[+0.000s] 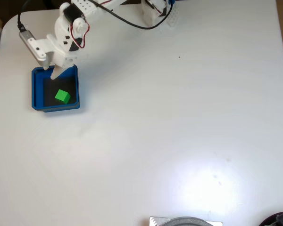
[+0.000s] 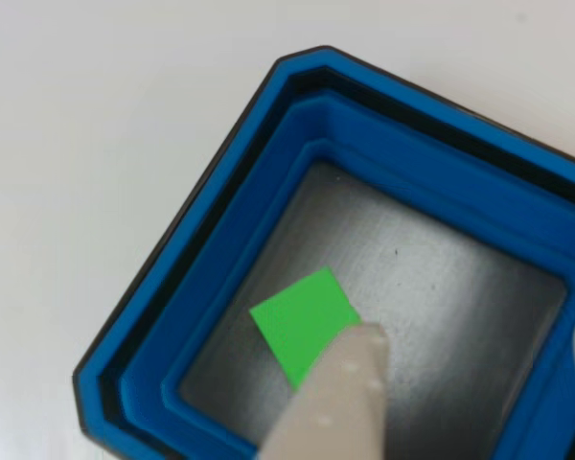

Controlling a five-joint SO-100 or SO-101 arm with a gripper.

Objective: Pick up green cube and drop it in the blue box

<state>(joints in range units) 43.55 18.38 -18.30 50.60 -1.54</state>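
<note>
- We find the green cube (image 1: 62, 96) lying on the dark floor of the blue box (image 1: 36, 89), roughly mid-floor in the fixed view, apart from all four walls. In the other view the green cube (image 2: 302, 321) sits flat, one face up.
- We judge the drop done: the cube rests inside the box with nothing gripping it. What is left, if anything, is clearing the arm away.
- End effector (image 1: 54, 73): it hangs over the upper rim of the box in the fixed view. In the other view one pale finger (image 2: 340, 402) overlaps the cube's lower right corner, and a sliver of the second shows at the right edge with a wide gap between, so we read it as spread apart and empty. We cannot tell whether the near finger touches the cube or merely hangs above it.
- Edges: the blue box (image 2: 220, 240) has raised, stepped walls on every visible side; a sideways sweep could catch them.
- Open room: the white worktop (image 1: 179, 132) lies bare to the right of the box and below it in the fixed view. The box itself sits near the worktop's left edge, so we judge up and rightward the freer way out.
</note>
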